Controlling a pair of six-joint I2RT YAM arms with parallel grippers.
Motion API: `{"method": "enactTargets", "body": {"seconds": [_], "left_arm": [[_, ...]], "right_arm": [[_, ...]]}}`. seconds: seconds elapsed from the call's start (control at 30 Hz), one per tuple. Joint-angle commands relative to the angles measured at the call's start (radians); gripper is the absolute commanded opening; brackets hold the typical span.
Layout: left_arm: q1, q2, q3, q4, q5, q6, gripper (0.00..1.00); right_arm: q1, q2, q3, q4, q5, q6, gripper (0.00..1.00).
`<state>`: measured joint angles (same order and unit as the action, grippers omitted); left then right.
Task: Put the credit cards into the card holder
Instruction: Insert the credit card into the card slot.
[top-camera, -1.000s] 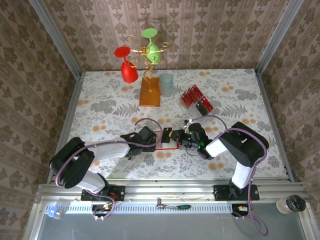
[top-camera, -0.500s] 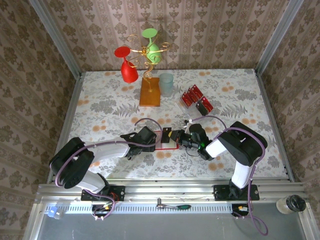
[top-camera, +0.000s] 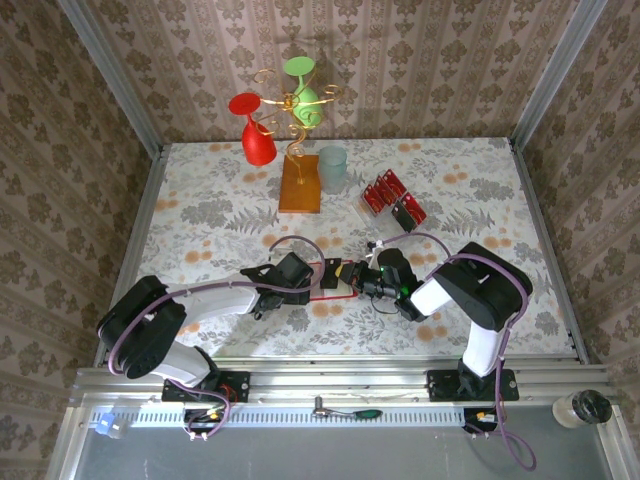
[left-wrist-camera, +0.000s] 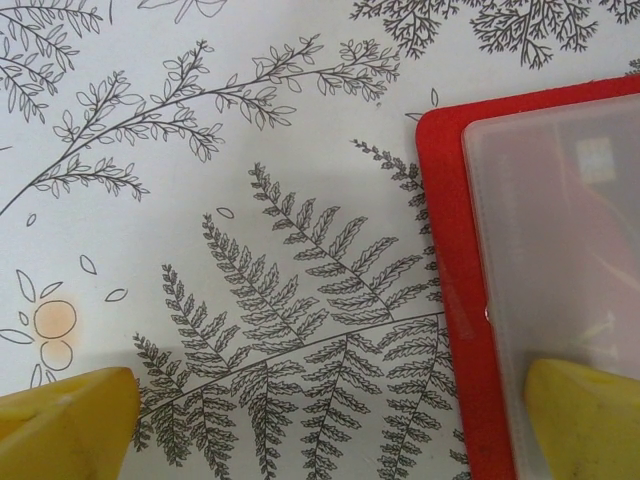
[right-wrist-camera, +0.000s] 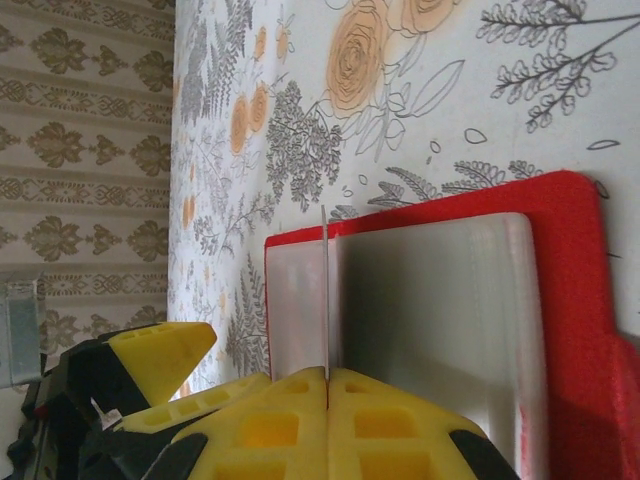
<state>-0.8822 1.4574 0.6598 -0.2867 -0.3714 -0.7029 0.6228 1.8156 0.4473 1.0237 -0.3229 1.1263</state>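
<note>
The card holder (top-camera: 328, 293) lies open on the flowered cloth between the two grippers, red rim (right-wrist-camera: 572, 300) up and pale pockets (left-wrist-camera: 560, 250) showing. My right gripper (right-wrist-camera: 327, 385) is shut on one thin credit card (right-wrist-camera: 325, 290), seen edge-on and standing upright over the pocket near the wallet's fold. My left gripper (left-wrist-camera: 325, 430) is open wide at the wallet's left edge, one yellow fingertip (left-wrist-camera: 585, 415) over the pale pocket and the other (left-wrist-camera: 65, 420) over bare cloth. More red and dark credit cards (top-camera: 385, 192) stand at the back right.
A clear plastic tray (top-camera: 374, 214) holds the spare cards. To the left of it stand a pale green cup (top-camera: 332, 168) and an orange-brown stand base (top-camera: 299, 185) with gold wire, a red glass (top-camera: 255, 135) and a green glass (top-camera: 300, 85). Metal rails border the table.
My right gripper has shifted a little to the left over the wallet with the card in it. The left gripper has stayed put and open.
</note>
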Motion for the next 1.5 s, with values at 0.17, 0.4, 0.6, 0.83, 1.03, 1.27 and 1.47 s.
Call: {"method": "enactTargets", "body": {"seconds": [0.17,0.4,0.6,0.83,1.03,1.27,1.47], "left_arm": [[0.000,0.000,-0.001,-0.025,-0.013,-0.001,1.00],[0.001,0.003,-0.006,-0.020,-0.014,-0.006,1.00],[0.001,0.011,-0.006,-0.020,-0.012,-0.007,1.00],[0.001,0.015,-0.003,-0.017,-0.012,-0.008,1.00],[0.001,0.016,-0.002,-0.018,-0.011,-0.009,1.00],[0.002,0.013,-0.006,-0.018,-0.011,-0.008,1.00],[0.002,0.010,-0.008,-0.017,-0.012,-0.010,1.00]], "right_arm": [[0.006,0.036,-0.016,0.008,-0.013,0.002,0.00],[0.006,0.037,-0.001,-0.031,-0.048,-0.010,0.00],[0.006,0.045,0.009,-0.063,-0.083,-0.019,0.00],[0.006,0.053,0.015,-0.111,-0.101,-0.025,0.00],[0.006,0.047,0.025,-0.155,-0.112,-0.035,0.00],[0.005,0.026,0.046,-0.262,-0.117,-0.055,0.00],[0.003,0.042,0.109,-0.398,-0.148,-0.089,0.00]]}}
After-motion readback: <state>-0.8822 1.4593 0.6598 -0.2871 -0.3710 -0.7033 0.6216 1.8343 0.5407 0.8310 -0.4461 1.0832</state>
